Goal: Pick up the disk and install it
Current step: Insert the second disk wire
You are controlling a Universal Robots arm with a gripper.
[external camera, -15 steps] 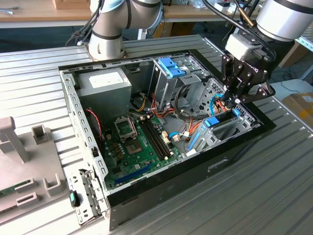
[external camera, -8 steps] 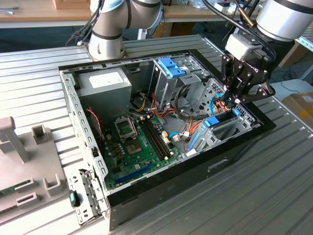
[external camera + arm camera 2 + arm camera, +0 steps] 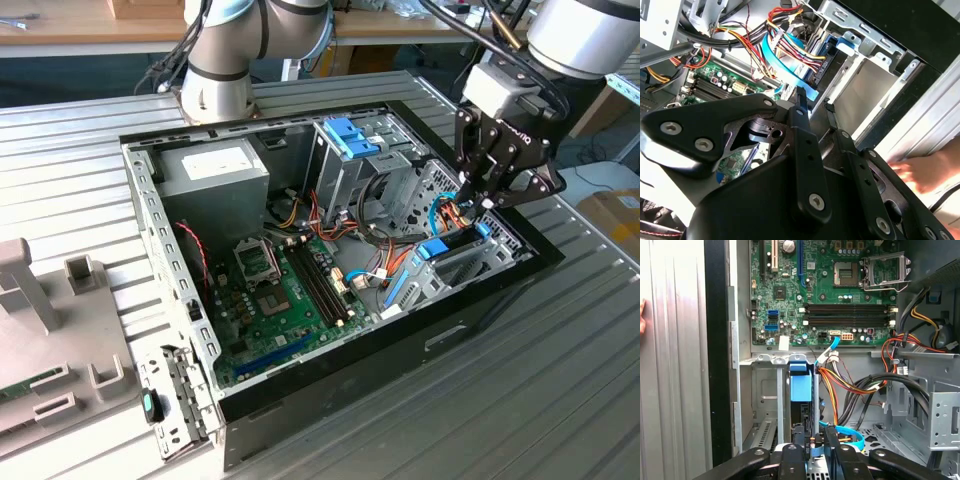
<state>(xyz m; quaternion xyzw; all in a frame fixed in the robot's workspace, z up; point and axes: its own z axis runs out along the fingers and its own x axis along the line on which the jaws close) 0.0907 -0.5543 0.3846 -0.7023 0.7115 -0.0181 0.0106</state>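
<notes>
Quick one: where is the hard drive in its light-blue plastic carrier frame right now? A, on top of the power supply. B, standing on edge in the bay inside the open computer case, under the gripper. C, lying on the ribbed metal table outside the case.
B: the hard drive in its light-blue plastic carrier frame stands on edge in the metal bay of the open computer case, just below the black gripper.

— What sits at the case's three o'clock?
— The gripper (image 3: pixel 487 203), just above the disk (image 3: pixel 452 243), which stands on edge in its bay.
— And nine o'clock?
— The motherboard (image 3: pixel 285 295).

Ribbed metal table (image 3: pixel 560 400) carries open computer case (image 3: pixel 470 330), grey fixture (image 3: pixel 40 330).
</notes>
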